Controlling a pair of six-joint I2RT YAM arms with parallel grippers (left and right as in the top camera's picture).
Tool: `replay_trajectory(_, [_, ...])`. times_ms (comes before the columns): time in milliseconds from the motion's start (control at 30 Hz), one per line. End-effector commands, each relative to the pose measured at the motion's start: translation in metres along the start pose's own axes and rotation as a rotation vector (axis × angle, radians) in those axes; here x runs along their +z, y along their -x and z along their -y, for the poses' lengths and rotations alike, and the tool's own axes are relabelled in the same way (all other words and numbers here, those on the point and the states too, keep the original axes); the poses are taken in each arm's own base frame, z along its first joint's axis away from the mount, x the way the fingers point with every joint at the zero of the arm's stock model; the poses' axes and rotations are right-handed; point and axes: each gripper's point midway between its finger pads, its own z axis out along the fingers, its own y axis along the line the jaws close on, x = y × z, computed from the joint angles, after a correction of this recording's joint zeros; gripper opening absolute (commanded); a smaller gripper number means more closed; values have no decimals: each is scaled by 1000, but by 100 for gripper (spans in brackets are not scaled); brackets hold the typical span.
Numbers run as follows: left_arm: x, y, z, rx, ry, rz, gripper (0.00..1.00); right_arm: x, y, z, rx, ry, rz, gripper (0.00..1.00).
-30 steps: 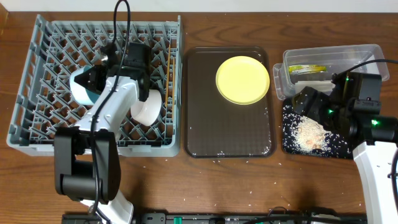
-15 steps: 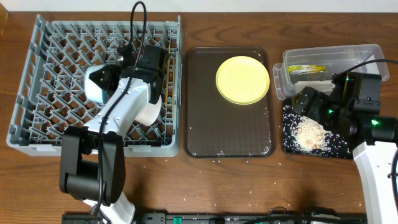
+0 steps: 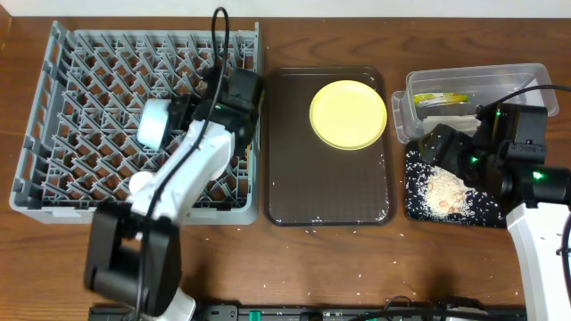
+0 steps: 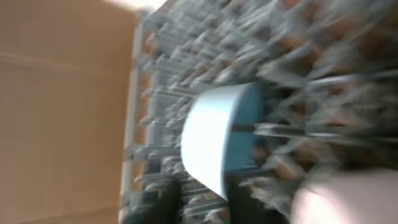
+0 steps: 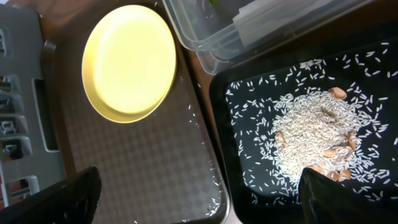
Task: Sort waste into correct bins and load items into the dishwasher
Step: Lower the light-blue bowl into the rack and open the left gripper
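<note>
The light blue bowl lies tilted among the pegs of the dishwasher at left of frame, and the left end effector, its spread impossible to tell through blur, should rise straight to avoid knocking it.

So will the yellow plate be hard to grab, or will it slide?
Probably tricky: the yellow plate lies flat on the brown tray, so getting under its low rim may be hard. It looks smooth and stiff, so a push would likely slide it.
</note>
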Motion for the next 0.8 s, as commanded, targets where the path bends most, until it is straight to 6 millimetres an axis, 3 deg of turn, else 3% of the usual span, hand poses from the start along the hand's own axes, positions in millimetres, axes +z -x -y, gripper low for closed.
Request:
replay_trajectory(0, [-49, 14, 13, -154, -305, 110, 8, -1, 1, 1, 17, 1, 1, 99])
replay_trajectory(100, [-62, 10, 8, -286, -432, 100, 8, -1, 1, 1, 17, 1, 1, 99])
replay_trajectory(200, [-63, -5, 20, -361, -612, 4, 8, -1, 1, 1, 17, 1, 1, 99])
replay_trajectory(267, [-43, -27, 24, -390, -598, -110, 8, -1, 1, 1, 17, 1, 1, 99])
replay_trajectory(367, [-22, -41, 32, -397, -580, -177, 7, -1, 1, 1, 17, 1, 1, 99])
replay_trajectory(467, [-16, -47, 52, -388, -646, -228, 7, -1, 1, 1, 17, 1, 1, 99])
replay_trajectory(567, [-28, -48, 75, -376, -772, -261, 8, -1, 1, 1, 17, 1, 1, 99])
replay_trajectory(767, [-59, -43, 99, -376, -948, -281, 7, -1, 1, 1, 17, 1, 1, 99])
